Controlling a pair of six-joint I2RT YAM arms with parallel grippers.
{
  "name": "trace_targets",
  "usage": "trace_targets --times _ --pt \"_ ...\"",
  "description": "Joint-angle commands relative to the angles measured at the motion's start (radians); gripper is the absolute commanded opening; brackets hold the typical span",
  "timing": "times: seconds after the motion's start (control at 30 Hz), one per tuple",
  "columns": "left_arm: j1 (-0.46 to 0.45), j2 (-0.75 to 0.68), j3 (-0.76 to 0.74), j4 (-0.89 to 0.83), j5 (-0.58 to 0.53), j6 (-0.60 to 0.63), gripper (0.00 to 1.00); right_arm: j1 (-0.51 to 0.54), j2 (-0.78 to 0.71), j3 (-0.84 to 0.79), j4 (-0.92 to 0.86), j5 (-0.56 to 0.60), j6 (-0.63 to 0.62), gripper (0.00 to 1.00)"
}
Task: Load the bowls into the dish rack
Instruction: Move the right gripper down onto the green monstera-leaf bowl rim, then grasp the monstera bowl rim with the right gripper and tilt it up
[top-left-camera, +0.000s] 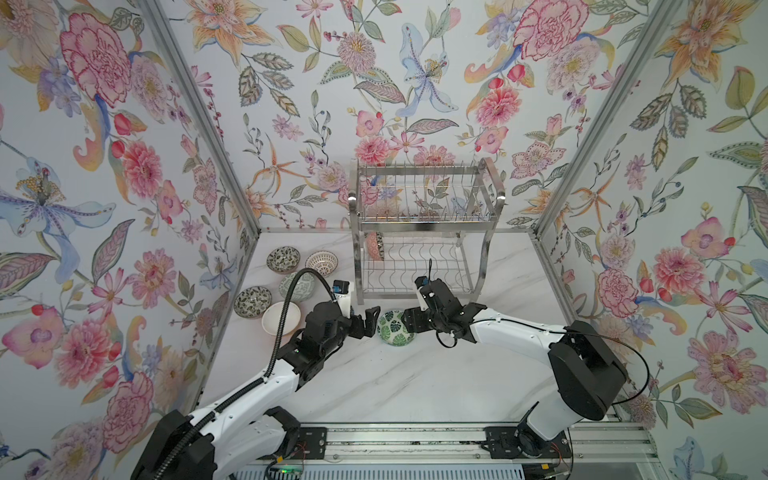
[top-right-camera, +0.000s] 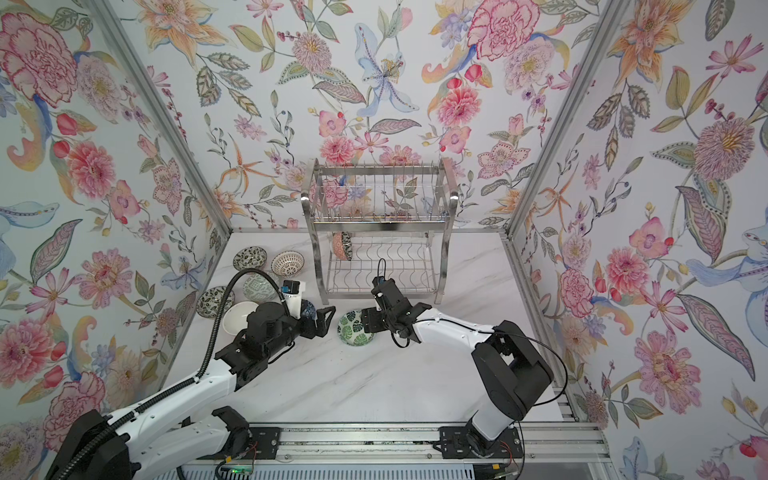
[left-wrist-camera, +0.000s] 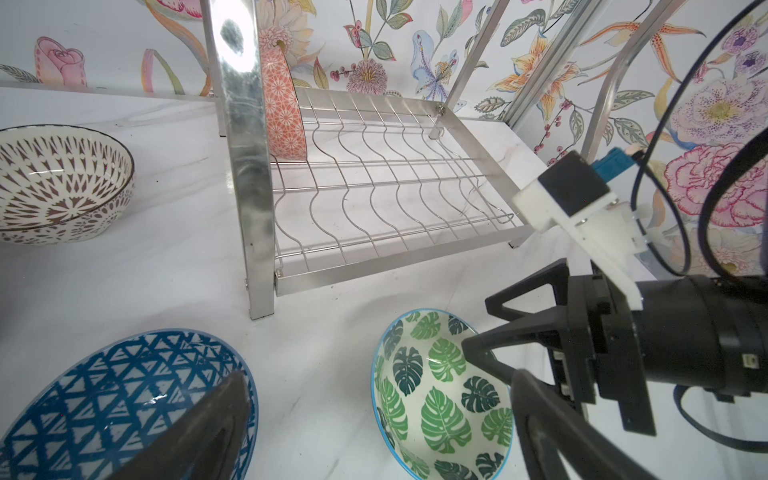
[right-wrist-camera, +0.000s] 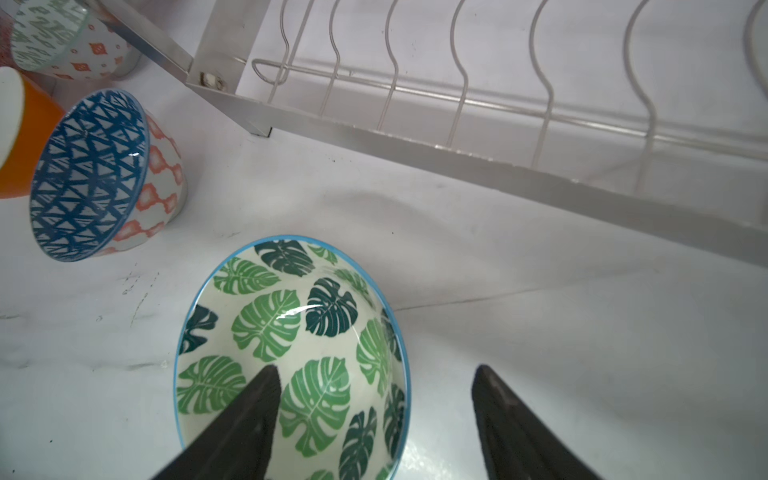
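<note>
Bright, diffuse light; soft shadows; glare on dish rack (left-wrist-camera: 237, 45) post ahead of left gripper (left-wrist-camera: 378, 386); fingertips (left-wrist-camera: 216, 415) blurred.

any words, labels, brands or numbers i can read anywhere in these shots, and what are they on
No readable text in any view.
green leaf bowl: leaf pattern only, no writing.
blue triangle bowl: triangle pattern only, no writing.
dish rack: bare shiny steel, no brand mark showing.
Undersides of the bowls are hidden, so any maker's stamps there cannot be checked.
</note>
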Motion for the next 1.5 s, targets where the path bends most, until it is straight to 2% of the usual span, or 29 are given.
trace_targets --times 0.0,0.17,0.3,0.53,0.73,0.97,1.2,1.47 --pt "-0.008 -0.028 -0.007 0.006 0.013 -0.026 0.99 0.025 0.018 0.023 -0.044 0.054 0.023 0.68" --pt "-0.008 -0.055 -0.02 -0.003 0.01 -0.04 0.99 0.035 0.043 0.016 -0.05 0.046 0.037 0.59" --pt "-0.009 -0.081 -0.036 0.009 0.006 -0.052 0.99 0.038 0.066 0.02 -0.055 0.054 0.043 0.55" --pt "-0.01 -0.054 -0.009 0.008 0.026 -0.029 0.99 0.039 0.093 0.027 -0.053 0.072 0.043 0.38" --pt "-0.011 -0.006 0.012 0.02 0.046 -0.028 0.99 0.036 0.103 0.046 -0.068 0.078 0.033 0.19" --pt "-0.022 0.021 0.04 0.02 0.042 -0.012 0.99 0.01 0.046 0.043 -0.112 0.101 0.026 0.0" --pt "-0.049 0.057 0.07 0.029 0.035 0.005 0.99 -0.077 -0.061 -0.029 -0.14 0.08 0.023 0.0" --pt "-0.113 0.109 0.126 0.034 0.0 0.059 0.99 -0.261 -0.194 -0.183 -0.129 -0.033 0.033 0.0"
